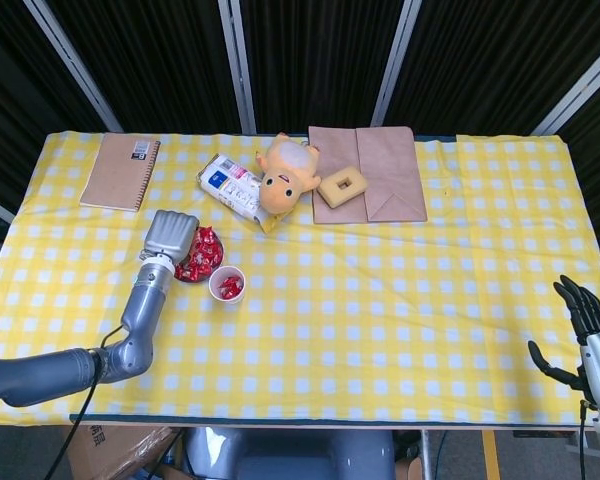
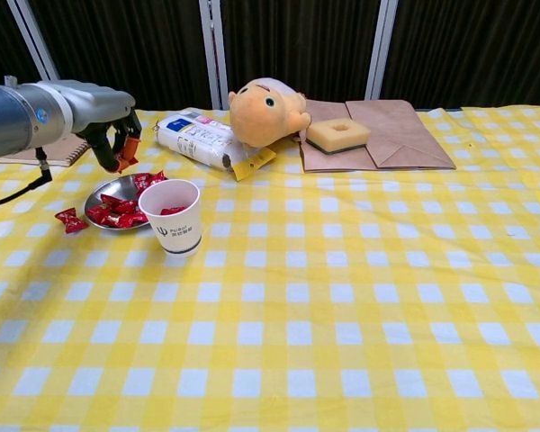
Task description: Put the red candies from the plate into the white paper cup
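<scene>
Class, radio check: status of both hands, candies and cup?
Left hand holds a red candy above the plate. Right hand idle, open. Paper cup upright, path clear.

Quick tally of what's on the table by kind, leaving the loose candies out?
Notebook: 1
Plate: 1
Paper cup: 1
Snack packet: 1
Plush toy: 1
Sponge: 1
Paper bag: 1
Total: 7

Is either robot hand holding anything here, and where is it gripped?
The left robot hand pinches a red candy in its fingertips above the plate. The right robot hand holds nothing.
</scene>
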`<state>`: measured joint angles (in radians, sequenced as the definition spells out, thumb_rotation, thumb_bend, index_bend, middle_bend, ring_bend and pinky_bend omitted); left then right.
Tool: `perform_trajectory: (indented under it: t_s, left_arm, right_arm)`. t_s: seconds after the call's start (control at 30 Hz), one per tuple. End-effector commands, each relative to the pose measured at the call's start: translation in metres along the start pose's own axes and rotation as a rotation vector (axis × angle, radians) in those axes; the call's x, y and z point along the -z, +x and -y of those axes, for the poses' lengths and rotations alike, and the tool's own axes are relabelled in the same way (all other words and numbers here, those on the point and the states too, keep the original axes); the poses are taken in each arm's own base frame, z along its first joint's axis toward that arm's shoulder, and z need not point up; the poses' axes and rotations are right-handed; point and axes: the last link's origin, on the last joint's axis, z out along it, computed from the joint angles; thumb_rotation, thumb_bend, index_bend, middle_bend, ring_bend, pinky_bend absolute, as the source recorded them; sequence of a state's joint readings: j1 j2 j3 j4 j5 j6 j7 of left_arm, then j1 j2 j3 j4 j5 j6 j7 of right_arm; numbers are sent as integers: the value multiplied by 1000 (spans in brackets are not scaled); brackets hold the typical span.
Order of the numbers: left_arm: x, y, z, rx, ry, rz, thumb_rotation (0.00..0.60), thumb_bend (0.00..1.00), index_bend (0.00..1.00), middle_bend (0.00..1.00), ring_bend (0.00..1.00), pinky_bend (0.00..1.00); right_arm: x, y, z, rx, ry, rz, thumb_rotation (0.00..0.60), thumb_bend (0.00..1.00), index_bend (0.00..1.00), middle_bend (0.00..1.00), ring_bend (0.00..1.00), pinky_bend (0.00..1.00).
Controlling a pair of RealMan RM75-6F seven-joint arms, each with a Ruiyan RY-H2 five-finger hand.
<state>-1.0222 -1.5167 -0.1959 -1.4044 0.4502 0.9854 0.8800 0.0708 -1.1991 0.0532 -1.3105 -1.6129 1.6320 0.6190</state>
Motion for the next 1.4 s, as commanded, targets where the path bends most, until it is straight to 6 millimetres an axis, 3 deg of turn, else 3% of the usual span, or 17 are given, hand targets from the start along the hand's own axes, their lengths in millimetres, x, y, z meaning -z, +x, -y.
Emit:
perform_trajectory:
  t_s: [0.03, 0.43, 0.7, 0.93, 1.27, 1.4]
  left_arm:
    - [10, 16, -4, 19, -38, -40, 600, 446, 538, 537, 898, 949]
    - [47, 21, -48, 28, -227, -44, 600, 446, 531, 535, 898, 949]
    - [55, 16, -70, 20, -281, -32, 600, 446, 524, 534, 898, 949]
    - [57, 13, -74, 6, -283, -20, 600, 446, 519, 532, 898, 949]
    - [61, 12, -63, -6, -263, -4, 600, 444, 522, 528, 899, 949]
    - [61, 9, -62, -7, -264, 5, 600, 412, 483, 465, 898, 949]
  right_arm:
    - [0, 0, 0, 1, 0, 0, 600, 424, 0, 0, 0, 0]
    - [0, 0, -1, 8, 0, -2, 600, 423, 0, 0, 0, 0]
    - [0, 0, 0, 3, 3, -4, 600, 424, 0, 0, 0, 0]
    - [0, 1, 0, -3, 9, -7, 600, 424, 0, 0, 0, 0]
    - [0, 0, 1, -3, 13, -9, 600, 424, 0, 0, 0, 0]
    - [-1, 1, 1, -2, 12, -10, 600, 424, 0, 0, 0, 0]
